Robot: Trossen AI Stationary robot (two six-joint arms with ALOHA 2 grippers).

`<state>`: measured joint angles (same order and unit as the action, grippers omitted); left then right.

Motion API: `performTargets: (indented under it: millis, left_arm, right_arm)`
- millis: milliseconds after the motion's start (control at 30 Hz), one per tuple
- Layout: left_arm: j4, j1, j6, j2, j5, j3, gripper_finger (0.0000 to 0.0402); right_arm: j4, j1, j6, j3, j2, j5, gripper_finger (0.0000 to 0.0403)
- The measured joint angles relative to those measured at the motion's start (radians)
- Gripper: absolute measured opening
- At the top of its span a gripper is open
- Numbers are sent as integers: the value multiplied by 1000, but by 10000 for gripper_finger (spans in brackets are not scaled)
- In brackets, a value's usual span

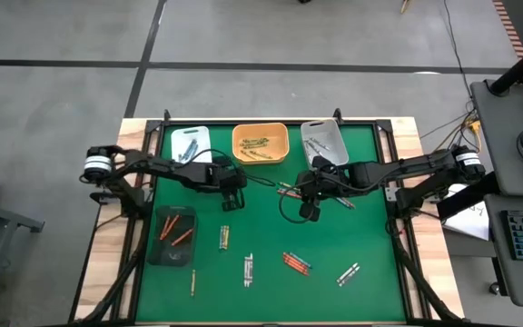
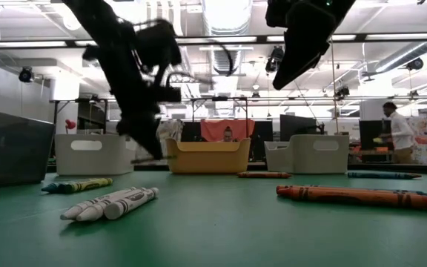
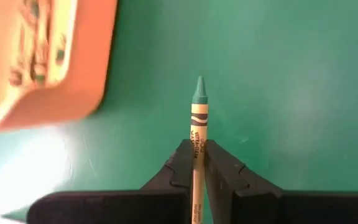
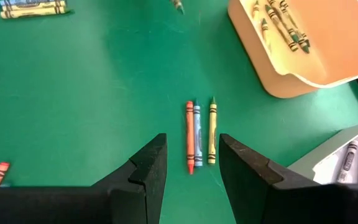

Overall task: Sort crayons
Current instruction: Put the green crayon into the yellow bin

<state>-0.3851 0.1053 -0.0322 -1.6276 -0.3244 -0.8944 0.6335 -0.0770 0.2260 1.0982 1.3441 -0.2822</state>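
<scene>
Crayons lie scattered on the green mat (image 1: 271, 291): a yellow and blue pair (image 1: 224, 238), white ones (image 1: 248, 269), red-orange ones (image 1: 295, 263). My left gripper (image 1: 232, 195) hangs near the orange tray (image 1: 260, 143) and is shut on a green crayon (image 3: 199, 118). My right gripper (image 4: 192, 165) hovers open above a red, a blue and a yellow-green crayon (image 4: 199, 134) lying side by side on the mat; its fingers touch none of them. My left gripper pinches the green crayon's paper-wrapped shaft (image 3: 197, 149) between its two fingertips (image 3: 219, 168). The fingers slant down from the table's left side and cross the crayon. Its pointed green tip (image 3: 199, 87) sticks out ahead of them. In the low view the crayon (image 2: 167, 157) looks clear of the mat.
Along the far edge stand a white tray (image 1: 189, 143), the orange tray holding green crayons and a grey-white tray (image 1: 323, 143). A dark tray (image 1: 172, 234) with red crayons sits at the left. Grey crayons (image 1: 348, 273) lie near the front right.
</scene>
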Motion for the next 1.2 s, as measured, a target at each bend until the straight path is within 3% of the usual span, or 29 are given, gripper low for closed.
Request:
performTargets:
  millis: [167, 433, 633, 867, 1200]
  left_arm:
    - [151, -82, 15, 117, -5, 21, 1]
    - [583, -223, -39, 252, -6, 118, 0]
    - [892, -269, -63, 269, -7, 222, 0]
    - [1216, -271, -71, 217, -8, 289, 0]
    - [1276, -271, -106, 101, -6, 209, 0]
  right_arm:
    - [-162, -23, -41, -73, 0, 3, 134]
    - [-951, -36, -228, -330, 0, 10, 134]
    - [-1439, -36, -277, -449, 0, 108, 134]
    - [-1499, -36, -253, -457, -1, 153, 134]
    - [-1496, -35, -280, -406, 0, 151, 134]
